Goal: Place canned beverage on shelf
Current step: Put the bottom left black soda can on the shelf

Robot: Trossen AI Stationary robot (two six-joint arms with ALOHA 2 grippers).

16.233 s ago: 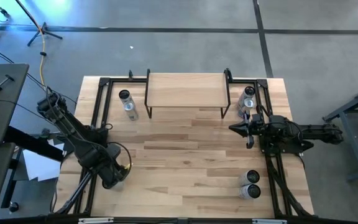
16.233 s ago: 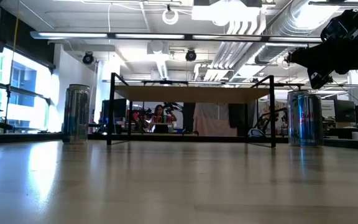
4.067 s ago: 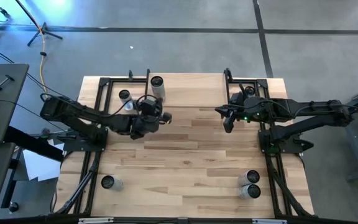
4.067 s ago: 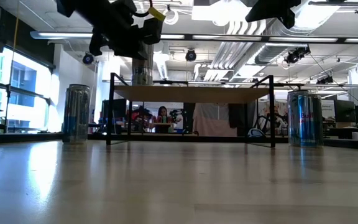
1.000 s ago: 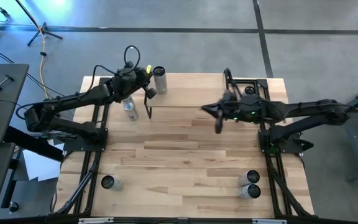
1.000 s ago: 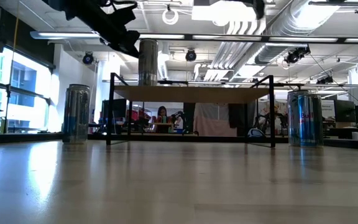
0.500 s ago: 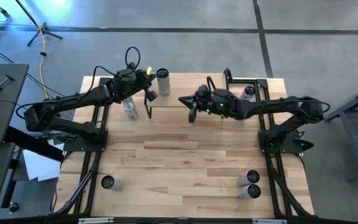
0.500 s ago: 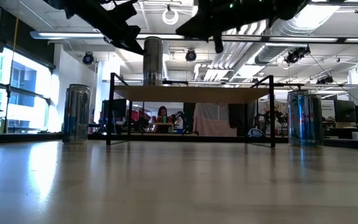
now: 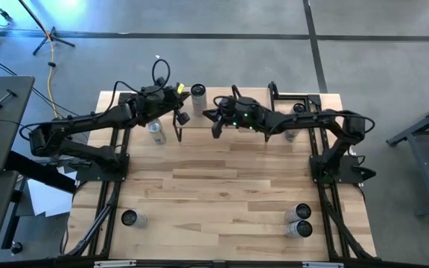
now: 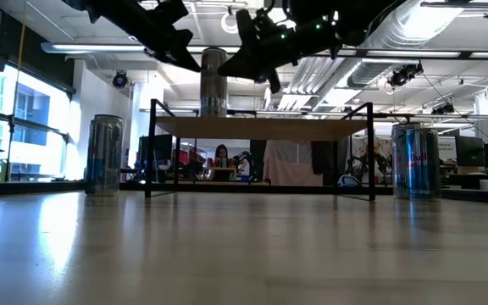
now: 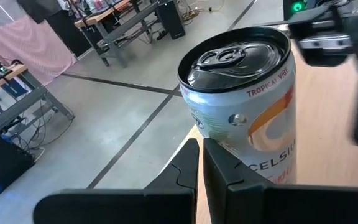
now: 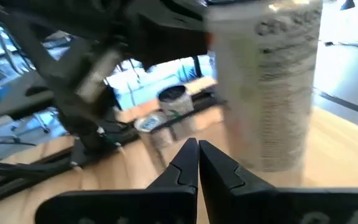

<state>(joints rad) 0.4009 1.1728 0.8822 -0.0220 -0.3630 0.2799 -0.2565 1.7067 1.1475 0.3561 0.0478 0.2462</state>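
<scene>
on the shelf [image 9: 229,112] a can [image 9: 197,94] upright, left pincer [image 9: 182,117] and right pincer [image 9: 216,132] pressed together, label legible only from wrist

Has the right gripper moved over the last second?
Yes. In the high view the right gripper has swung left along the shelf, toward the can at its far-left corner.

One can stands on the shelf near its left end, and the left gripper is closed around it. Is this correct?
Not quite. In the left wrist view the left gripper is shut beside the can, not around it. The can does stand on the shelf near its left end.
</scene>
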